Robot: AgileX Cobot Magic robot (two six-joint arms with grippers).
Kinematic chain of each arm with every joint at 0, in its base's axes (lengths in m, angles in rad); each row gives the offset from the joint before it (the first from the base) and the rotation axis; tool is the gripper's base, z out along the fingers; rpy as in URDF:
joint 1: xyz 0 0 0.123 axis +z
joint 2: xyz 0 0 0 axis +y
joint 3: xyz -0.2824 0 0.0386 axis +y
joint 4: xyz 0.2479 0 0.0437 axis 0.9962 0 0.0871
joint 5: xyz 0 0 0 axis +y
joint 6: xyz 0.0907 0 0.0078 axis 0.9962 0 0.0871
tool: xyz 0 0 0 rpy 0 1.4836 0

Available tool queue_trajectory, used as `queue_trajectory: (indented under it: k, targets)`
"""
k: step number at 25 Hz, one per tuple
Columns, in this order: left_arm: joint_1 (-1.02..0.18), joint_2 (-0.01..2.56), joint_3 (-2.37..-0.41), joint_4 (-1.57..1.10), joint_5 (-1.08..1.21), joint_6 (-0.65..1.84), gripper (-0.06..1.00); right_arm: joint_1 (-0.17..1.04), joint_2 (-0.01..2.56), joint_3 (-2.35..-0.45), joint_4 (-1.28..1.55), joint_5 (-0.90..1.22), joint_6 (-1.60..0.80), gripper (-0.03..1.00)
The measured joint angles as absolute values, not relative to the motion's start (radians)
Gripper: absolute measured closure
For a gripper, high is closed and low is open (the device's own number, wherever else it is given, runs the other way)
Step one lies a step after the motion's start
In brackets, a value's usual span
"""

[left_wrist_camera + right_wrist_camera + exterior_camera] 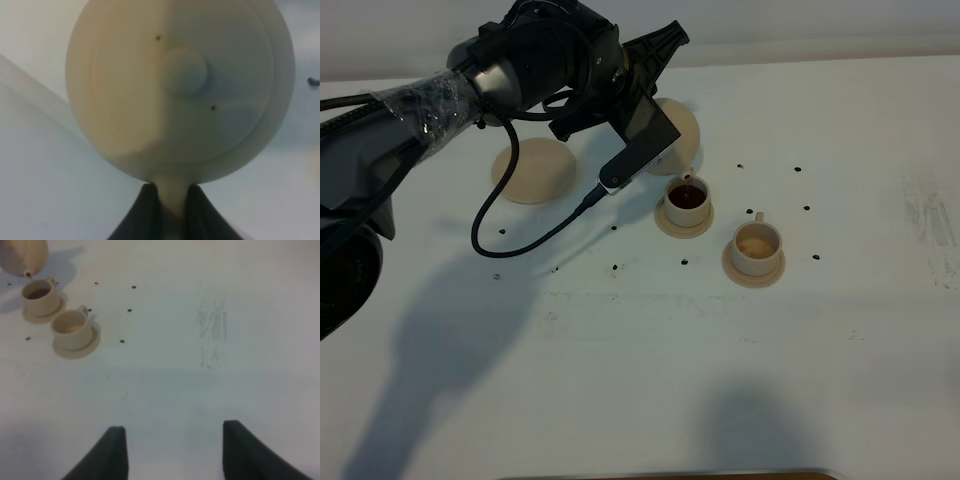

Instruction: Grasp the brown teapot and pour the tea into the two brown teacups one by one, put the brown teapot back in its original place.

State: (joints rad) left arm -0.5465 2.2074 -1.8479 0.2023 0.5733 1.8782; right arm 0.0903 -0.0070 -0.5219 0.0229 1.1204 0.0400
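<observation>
The brown teapot (680, 128) hangs tilted over the table, spout down above the nearer-left teacup (687, 197), which holds dark tea. In the left wrist view the teapot's lid (185, 72) fills the frame, and my left gripper (171, 194) is shut on its handle. The other teacup (756, 245) stands on its saucer to the right, pale inside. The teapot's round saucer (533, 170) lies bare at the back left. My right gripper (172, 450) is open over bare table, well away from both teacups (39, 295) (72, 329) and the teapot (22, 255).
Small dark specks (617, 267) are scattered on the white table around the cups. A black cable (510, 240) loops down from the left wrist. Faint scuff marks (930, 225) show at the right. The left arm (410, 120) spans the back left.
</observation>
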Motion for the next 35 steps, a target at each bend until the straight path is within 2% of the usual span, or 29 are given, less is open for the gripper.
queue_trajectory:
  k: [13,27,32,35]
  targets:
    - [-0.526,2.19,-1.847,0.157,0.715,1.585,0.86,0.09,-0.007,-0.522,0.023,1.12,0.04,0.53]
    - [-0.462,2.098,-1.847,0.083,0.976,0.756,0.86,0.09,-0.007,-0.522,0.023,1.12,0.04,0.53]
    - [-0.459,2.098,-1.828,0.06,0.993,0.543,0.86,0.09,-0.007,-0.522,0.023,1.12,0.04,0.53]
    - [-0.459,2.098,-1.771,0.042,0.968,0.498,0.86,0.09,-0.007,-0.522,0.023,1.12,0.04,0.53]
